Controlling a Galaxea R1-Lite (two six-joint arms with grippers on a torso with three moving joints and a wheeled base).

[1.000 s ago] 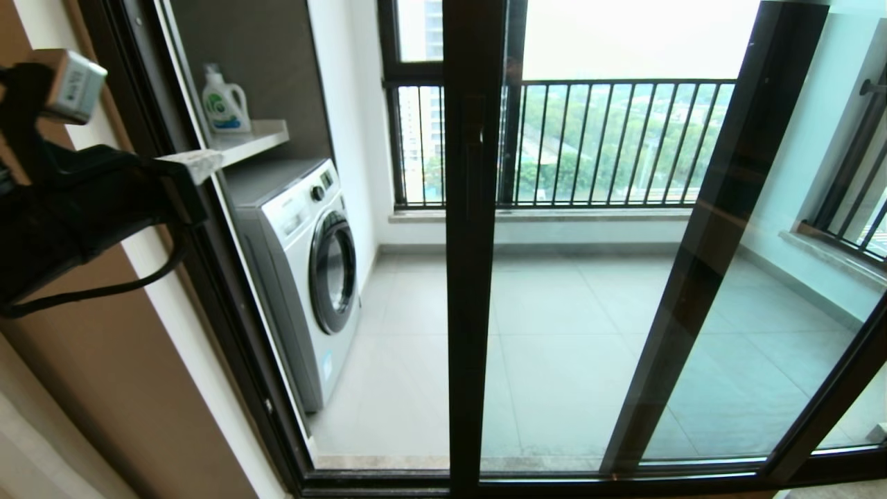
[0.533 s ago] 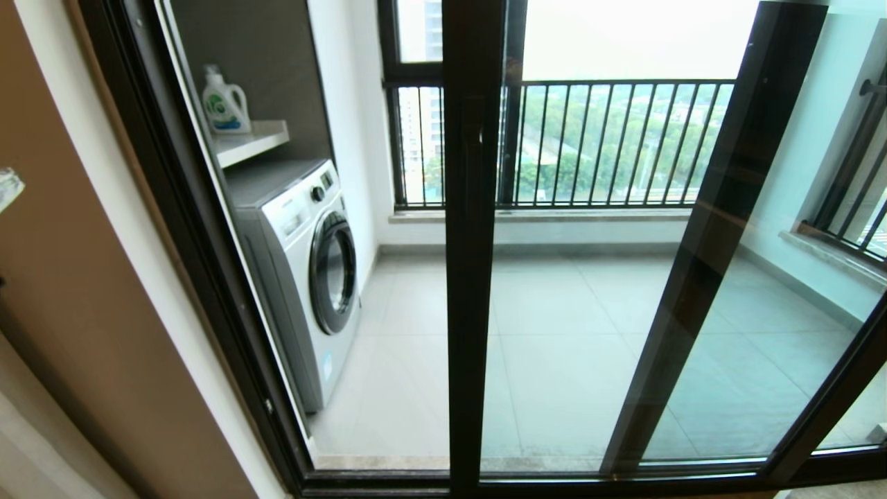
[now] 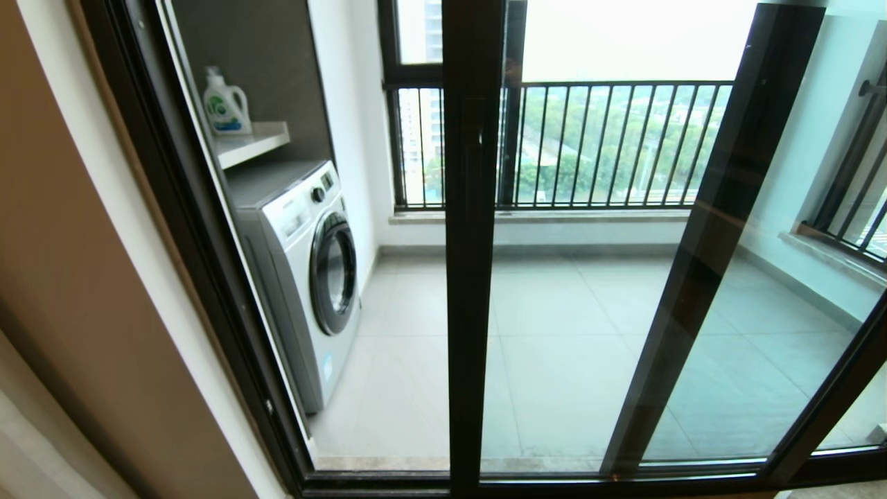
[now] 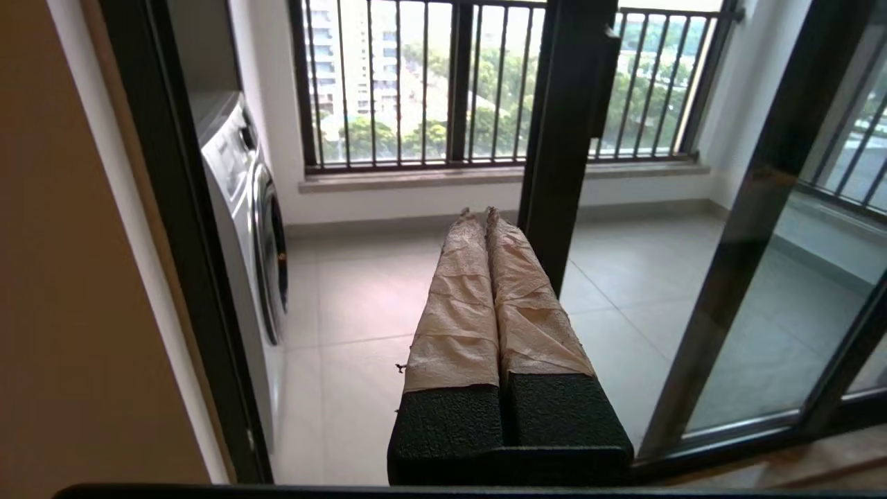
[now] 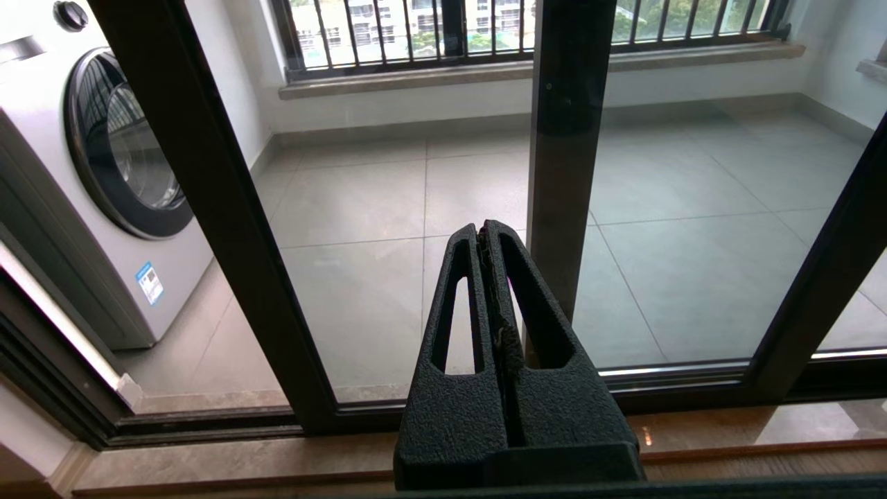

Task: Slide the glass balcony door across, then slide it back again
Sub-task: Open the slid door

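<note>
The glass balcony door (image 3: 575,333) stands partway across the opening. Its dark handle upright (image 3: 471,291) is in the middle of the head view and carries the short bar handle (image 3: 475,163). Left of that upright the doorway is open down to the floor track. Neither arm shows in the head view. In the left wrist view my left gripper (image 4: 478,211) is shut, its tape-wrapped fingers pressed together. It hangs in the air short of the door upright (image 4: 563,152) and touches nothing. My right gripper (image 5: 483,229) is shut and empty, low before the door's glass (image 5: 388,291).
A white washing machine (image 3: 305,270) stands just inside the balcony at the left, under a shelf (image 3: 253,138) with a detergent bottle (image 3: 225,104). The black-barred railing (image 3: 610,145) closes the far side. A second dark upright (image 3: 700,277) leans at the right. The outer door frame (image 3: 201,263) borders a brown wall (image 3: 69,312).
My left arm, at the head view's left edge a second ago, has dropped out of that view. The door has not moved.
</note>
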